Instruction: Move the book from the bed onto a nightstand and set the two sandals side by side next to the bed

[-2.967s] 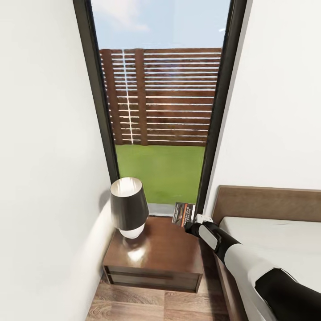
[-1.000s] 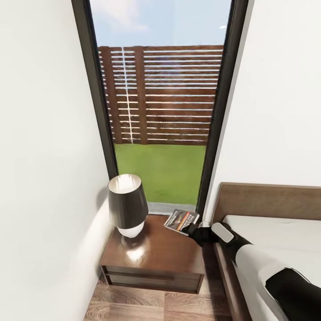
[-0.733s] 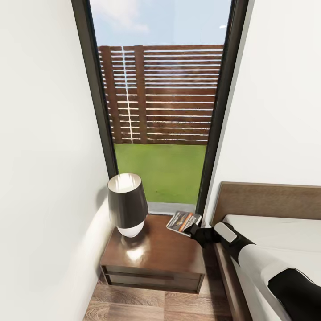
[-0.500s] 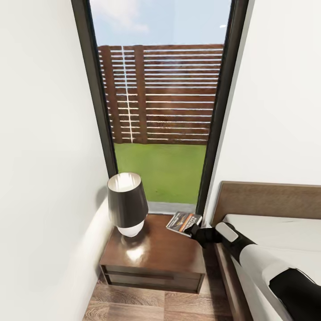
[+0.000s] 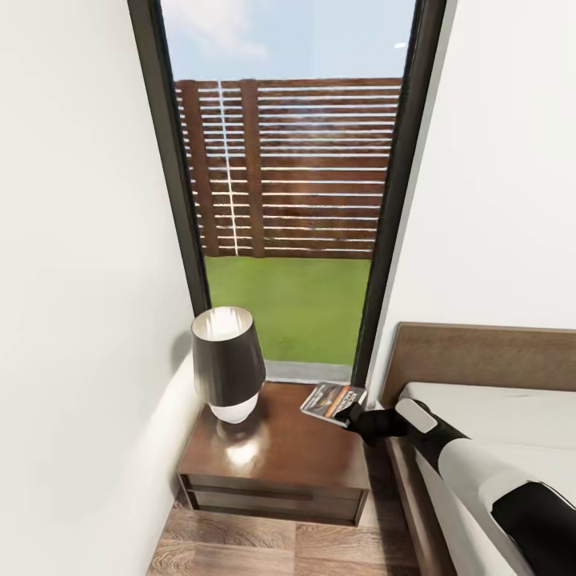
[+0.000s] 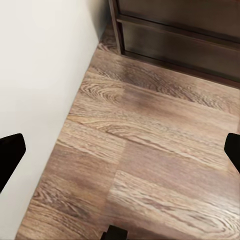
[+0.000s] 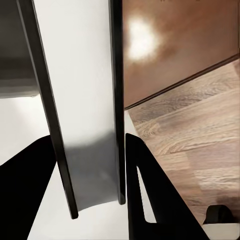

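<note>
Gripping the book (image 5: 333,400), right hand (image 5: 358,416) holds it over the nightstand (image 5: 280,456).

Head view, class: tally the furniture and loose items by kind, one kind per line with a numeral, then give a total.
Nightstand: 1
Lamp: 1
Book: 1
Bed: 1
Total: 4
</note>
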Tool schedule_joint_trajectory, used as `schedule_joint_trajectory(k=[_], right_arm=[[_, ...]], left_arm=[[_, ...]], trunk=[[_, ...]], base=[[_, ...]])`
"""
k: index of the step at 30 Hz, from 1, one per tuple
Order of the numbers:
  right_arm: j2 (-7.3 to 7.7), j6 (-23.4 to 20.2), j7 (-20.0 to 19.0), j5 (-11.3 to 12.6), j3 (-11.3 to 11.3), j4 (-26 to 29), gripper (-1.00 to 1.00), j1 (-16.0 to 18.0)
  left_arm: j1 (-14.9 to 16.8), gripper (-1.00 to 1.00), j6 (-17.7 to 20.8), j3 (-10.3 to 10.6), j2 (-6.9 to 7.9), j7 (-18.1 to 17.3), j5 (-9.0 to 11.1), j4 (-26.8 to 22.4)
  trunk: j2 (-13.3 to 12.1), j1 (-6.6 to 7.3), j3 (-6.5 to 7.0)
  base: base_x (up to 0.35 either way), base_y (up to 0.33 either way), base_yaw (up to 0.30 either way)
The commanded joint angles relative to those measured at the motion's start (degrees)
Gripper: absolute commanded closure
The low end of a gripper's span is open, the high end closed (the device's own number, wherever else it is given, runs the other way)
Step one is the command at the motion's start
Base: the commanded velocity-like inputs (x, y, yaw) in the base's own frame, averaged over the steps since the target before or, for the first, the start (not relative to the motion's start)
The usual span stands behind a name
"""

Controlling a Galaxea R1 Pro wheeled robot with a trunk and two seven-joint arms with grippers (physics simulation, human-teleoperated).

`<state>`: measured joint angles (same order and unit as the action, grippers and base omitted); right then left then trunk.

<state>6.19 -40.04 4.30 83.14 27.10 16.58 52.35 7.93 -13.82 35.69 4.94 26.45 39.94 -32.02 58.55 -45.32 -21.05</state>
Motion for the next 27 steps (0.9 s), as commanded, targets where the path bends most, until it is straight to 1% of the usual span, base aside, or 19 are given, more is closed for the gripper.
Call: schedule_joint_trajectory(k=[1, 5, 15, 18, 27], right_arm=[[0.21, -0.1, 0.5, 0.8, 0.3, 0.2, 1.00, 0.0], [0.61, -0.2, 0.4, 0.9, 0.2, 0.2, 1.00, 0.0], [0.66, -0.4, 0.4, 0.9, 0.2, 0.2, 1.00, 0.0], [0.66, -1.4, 0.4, 0.8, 0.2, 0.2, 1.00, 0.0], [0.74, -2.2, 0.3, 0.8, 0.2, 0.2, 1.00, 0.0]], left_arm=[[0.1, -1.00, -0.3, 0.5, 0.04, 0.4, 0.6, -0.1], [0.1, -1.00, -0.3, 0.5, -0.01, 0.4, 0.6, -0.1], [0.1, -1.00, -0.3, 0.5, -0.02, 0.4, 0.6, -0.1], [0.1, -1.00, -0.3, 0.5, -0.02, 0.4, 0.6, -0.1], [0.1, -1.00, -0.3, 0.5, -0.02, 0.4, 0.6, -0.1]], trunk=[[0.5, -0.23, -0.25], [2.1, -1.11, -0.97], [6.1, -3.31, -2.77], [7.3, -3.97, -3.31], [10.9, -5.94, -4.92]], base=[[0.000, 0.000, 0.000], [0.000, 0.000, 0.000], [0.000, 0.000, 0.000], [0.000, 0.000, 0.000], [0.000, 0.000, 0.000]])
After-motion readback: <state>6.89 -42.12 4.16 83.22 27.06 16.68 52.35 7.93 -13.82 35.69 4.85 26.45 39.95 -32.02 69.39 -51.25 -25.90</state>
